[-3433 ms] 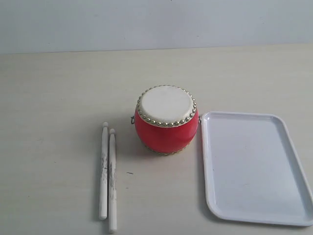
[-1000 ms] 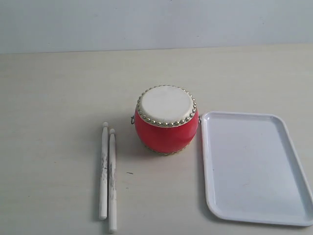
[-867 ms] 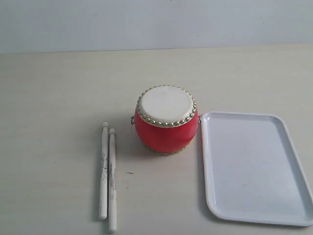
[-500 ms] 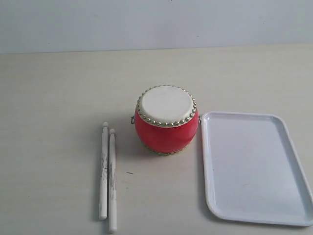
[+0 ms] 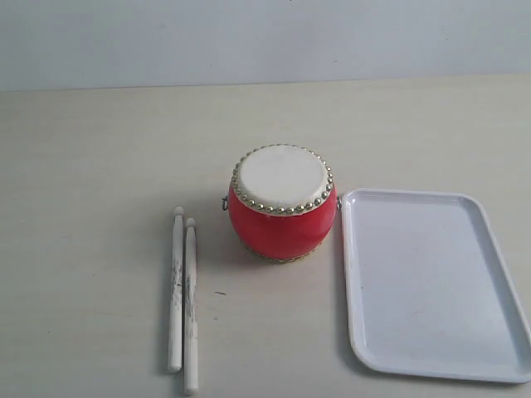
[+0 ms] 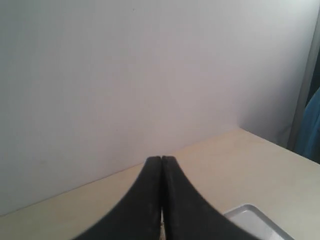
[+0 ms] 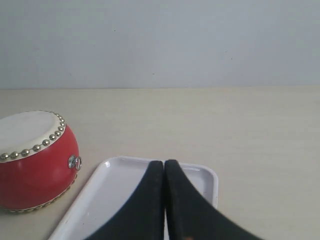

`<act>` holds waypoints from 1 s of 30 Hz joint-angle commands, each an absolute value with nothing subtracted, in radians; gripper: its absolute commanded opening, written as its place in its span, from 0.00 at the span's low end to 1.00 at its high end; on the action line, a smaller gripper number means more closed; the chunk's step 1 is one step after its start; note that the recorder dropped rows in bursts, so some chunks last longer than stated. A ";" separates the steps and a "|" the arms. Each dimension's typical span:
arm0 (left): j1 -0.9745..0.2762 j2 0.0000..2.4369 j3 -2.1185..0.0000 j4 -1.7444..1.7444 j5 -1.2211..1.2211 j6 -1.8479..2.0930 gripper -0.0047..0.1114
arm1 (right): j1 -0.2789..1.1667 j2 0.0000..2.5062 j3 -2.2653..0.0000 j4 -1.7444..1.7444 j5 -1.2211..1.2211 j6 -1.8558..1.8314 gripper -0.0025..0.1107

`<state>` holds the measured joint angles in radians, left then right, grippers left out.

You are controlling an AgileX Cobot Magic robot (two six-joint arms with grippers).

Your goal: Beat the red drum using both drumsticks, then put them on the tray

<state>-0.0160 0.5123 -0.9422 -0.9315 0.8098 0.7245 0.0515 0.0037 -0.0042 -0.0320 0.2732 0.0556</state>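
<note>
The red drum [image 5: 282, 203] stands upright mid-table, cream skin up, ringed with silver studs. Two white drumsticks [image 5: 183, 298] lie side by side on the table to its left, tips pointing away from the front edge. The white tray [image 5: 431, 282] lies just right of the drum, with nothing on it. Neither arm shows in the exterior view. My left gripper [image 6: 161, 159] is shut with nothing in it, raised, facing the wall; a tray corner [image 6: 260, 225] shows beyond it. My right gripper [image 7: 164, 163] is shut and holds nothing, over the tray [image 7: 107, 195], with the drum [image 7: 35, 160] beside it.
A pale wall [image 5: 265, 37] stands behind the beige table [image 5: 99, 149]. A grey frame and something blue [image 6: 309, 120] show at the table's far side in the left wrist view.
</note>
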 commanded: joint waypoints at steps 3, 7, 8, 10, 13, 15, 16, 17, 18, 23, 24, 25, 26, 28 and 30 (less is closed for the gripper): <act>-0.012 0.631 -1.090 -0.775 0.862 0.614 0.04 | 0.047 0.000 0.000 -0.031 0.265 0.053 0.02; -0.012 0.707 -1.157 -0.608 0.899 0.467 0.04 | 0.047 0.000 0.000 -0.031 0.265 0.053 0.02; -0.012 0.728 -1.167 -0.577 0.915 0.438 0.04 | 0.047 0.000 0.000 -0.031 0.264 0.053 0.02; -0.012 0.765 -1.173 -0.555 0.938 0.409 0.04 | 0.047 0.000 0.000 -0.031 0.264 0.053 0.02; -0.012 0.823 -1.173 -0.555 0.963 0.381 0.04 | 0.047 0.000 0.000 -0.031 0.264 0.053 0.02; -0.014 0.861 -1.173 -0.553 0.997 0.361 0.04 | 0.047 0.000 0.000 -0.031 0.264 0.053 0.02; -0.022 0.878 -1.173 -0.547 1.015 0.356 0.04 | 0.047 0.000 0.000 -0.031 0.264 0.053 0.02; -0.032 0.891 -1.173 -0.545 1.027 0.356 0.04 | 0.047 0.000 0.000 -0.031 0.264 0.053 0.02; -0.052 0.904 -1.172 -0.535 1.035 0.351 0.04 | 0.047 0.000 0.000 -0.031 0.264 0.053 0.02; -0.247 0.922 -1.117 -0.389 0.843 0.325 0.04 | 0.047 0.000 0.000 -0.031 0.264 0.053 0.02; -0.302 0.927 -1.104 -0.329 0.791 0.284 0.04 | 0.047 0.000 0.000 -0.031 0.264 0.053 0.02; -0.370 0.937 -1.094 -0.254 0.746 0.239 0.04 | 0.047 0.000 0.000 -0.031 0.264 0.053 0.02; -0.415 0.947 -1.088 -0.193 0.716 0.194 0.04 | 0.047 0.000 0.000 -0.031 0.264 0.053 0.02; -0.520 0.991 -1.073 -0.012 0.664 0.026 0.04 | 0.047 0.000 0.000 -0.031 0.264 0.053 0.02; -0.607 1.052 -1.068 0.206 0.676 -0.188 0.04 | 0.047 0.000 0.000 -0.031 0.264 0.053 0.02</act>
